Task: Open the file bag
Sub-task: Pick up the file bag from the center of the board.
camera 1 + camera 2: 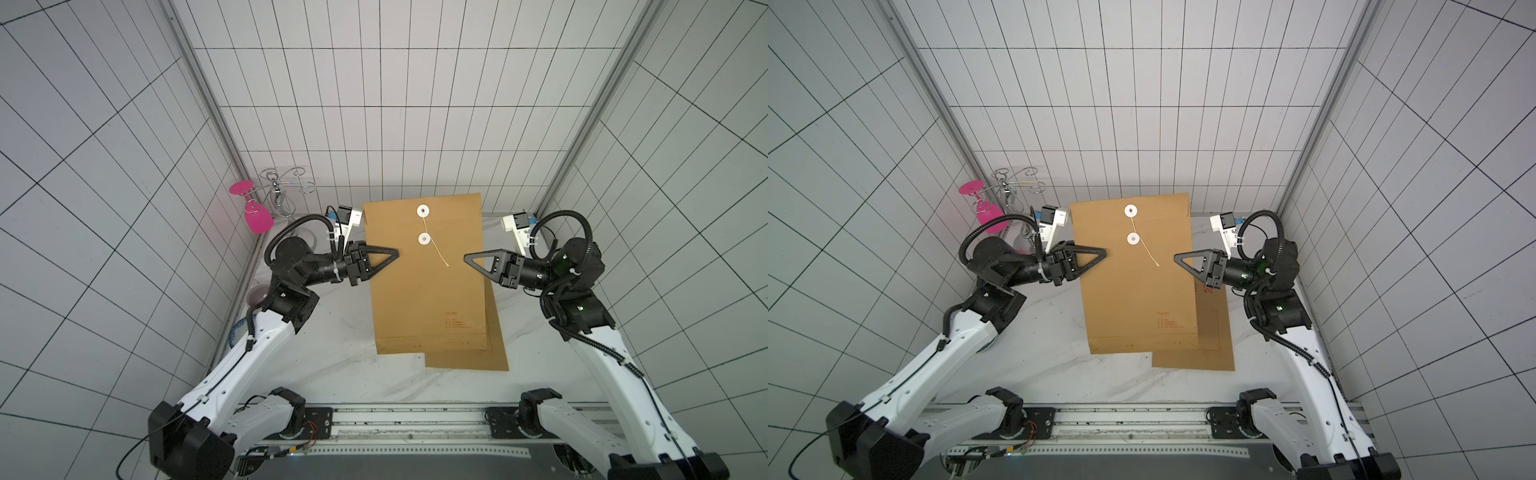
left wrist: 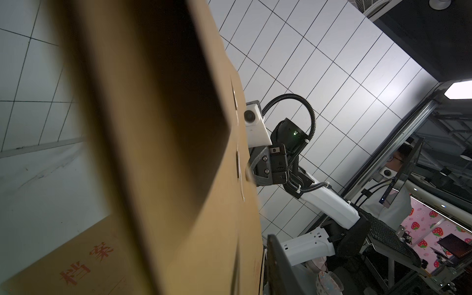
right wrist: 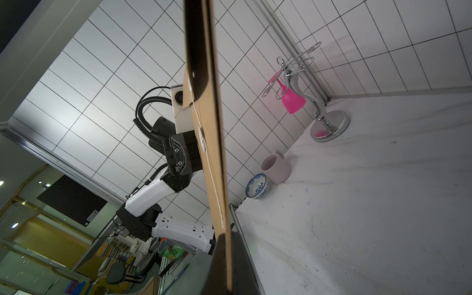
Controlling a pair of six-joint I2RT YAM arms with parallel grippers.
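The file bag is held raised above the table, spanning between the two grippers, with a second bag lying beneath it. Its right edge is pinched in the closed jaws of the right gripper. Its left edge is overlapped by the left gripper; those jaws are partly open.

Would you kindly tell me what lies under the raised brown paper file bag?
A second flat brown paper envelope lies on the white marbled table beneath the brown paper file bag, showing past its right and near edges. The rest of it is covered.
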